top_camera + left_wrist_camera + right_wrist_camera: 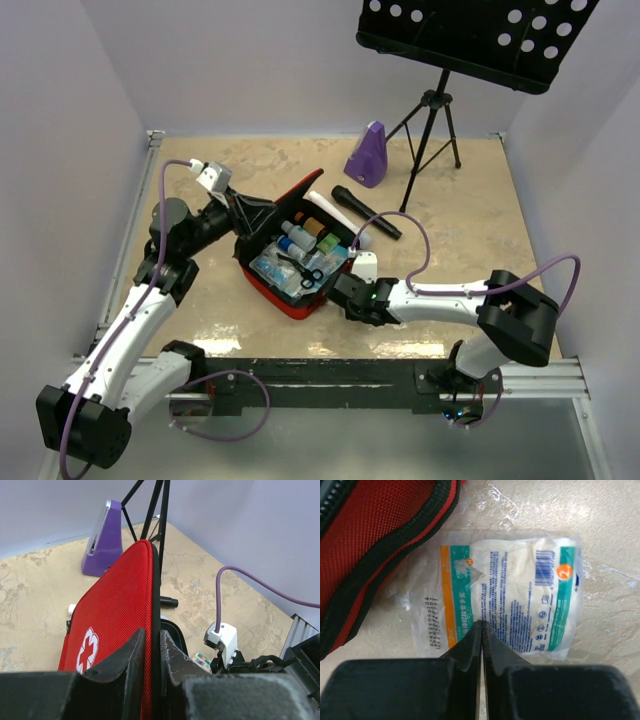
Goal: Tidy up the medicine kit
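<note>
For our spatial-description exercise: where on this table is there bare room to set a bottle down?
Free: the far-left table between the left wall, kit lid and metronome; also the right side between the legs of the stand and the right arm. Crowded: around the kit, where the left gripper grips its lid and the right gripper is closed just above a packet.

Robot lab test cell, 2 arms [130, 320] bolted to a rail [330, 375], beige tabletop [480, 200] boxed by plain white walls [60, 120]

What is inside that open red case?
In the red case, small bottles sit toward the far side. Clear packets fill the near side, and black scissors lie on top of them. Anything underneath these is covered.
</note>
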`<state>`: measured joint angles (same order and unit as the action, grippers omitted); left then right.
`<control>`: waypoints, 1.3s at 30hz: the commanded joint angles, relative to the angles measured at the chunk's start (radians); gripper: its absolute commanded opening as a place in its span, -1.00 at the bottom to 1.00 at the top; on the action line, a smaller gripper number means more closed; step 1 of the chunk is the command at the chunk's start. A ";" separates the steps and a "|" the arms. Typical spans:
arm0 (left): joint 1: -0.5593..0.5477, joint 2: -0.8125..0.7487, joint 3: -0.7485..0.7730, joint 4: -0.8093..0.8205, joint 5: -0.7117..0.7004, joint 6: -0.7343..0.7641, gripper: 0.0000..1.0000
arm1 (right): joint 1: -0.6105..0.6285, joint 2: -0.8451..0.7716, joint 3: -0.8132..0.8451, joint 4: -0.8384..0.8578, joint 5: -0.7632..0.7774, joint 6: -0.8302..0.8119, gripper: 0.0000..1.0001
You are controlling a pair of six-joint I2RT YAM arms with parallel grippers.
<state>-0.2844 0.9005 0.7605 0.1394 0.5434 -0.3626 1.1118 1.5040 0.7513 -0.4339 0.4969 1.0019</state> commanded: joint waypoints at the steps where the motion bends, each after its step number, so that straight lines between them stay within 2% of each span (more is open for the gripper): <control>1: -0.006 -0.006 -0.021 0.022 0.016 -0.004 -0.74 | 0.006 0.004 -0.027 -0.022 -0.060 0.006 -1.00; 6: -0.006 -0.008 -0.018 0.019 0.020 -0.004 -0.74 | 0.017 -0.095 -0.033 -0.003 -0.081 0.049 -0.98; 10: -0.006 -0.015 -0.018 0.009 0.012 -0.001 -0.74 | 0.036 -0.165 0.008 0.015 -0.086 0.038 -0.25; 13: -0.004 -0.021 -0.018 0.006 0.007 0.001 -0.74 | 0.048 -0.114 0.059 -0.003 -0.063 0.023 0.01; 19: -0.004 -0.025 -0.020 -0.008 0.006 0.004 -0.74 | 0.048 0.030 0.091 -0.015 -0.049 0.024 0.05; 27: -0.006 -0.022 -0.016 -0.008 0.003 0.005 -0.73 | 0.052 0.113 0.063 -0.040 -0.035 0.034 -0.01; 29: -0.006 -0.020 -0.016 -0.009 0.001 0.005 -0.73 | 0.060 0.116 0.043 -0.038 -0.043 0.032 -0.15; 34: -0.006 -0.017 -0.018 -0.009 0.000 0.007 -0.73 | 0.062 0.081 0.019 -0.042 -0.064 0.015 -0.66; 37: -0.006 -0.020 -0.015 -0.012 0.000 0.008 -0.73 | 0.063 0.079 0.016 -0.055 -0.070 0.004 -0.86; 38: -0.006 -0.023 -0.016 -0.014 -0.002 0.008 -0.73 | 0.063 0.078 0.010 -0.057 -0.073 0.001 -1.00; 39: -0.006 -0.025 -0.016 -0.017 -0.002 0.008 -0.73 | 0.063 0.076 0.007 -0.063 -0.073 -0.002 -1.00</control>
<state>-0.2848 0.8871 0.7544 0.1352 0.5385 -0.3664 1.1667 1.5627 0.8082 -0.4335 0.4770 1.0039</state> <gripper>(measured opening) 0.208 0.030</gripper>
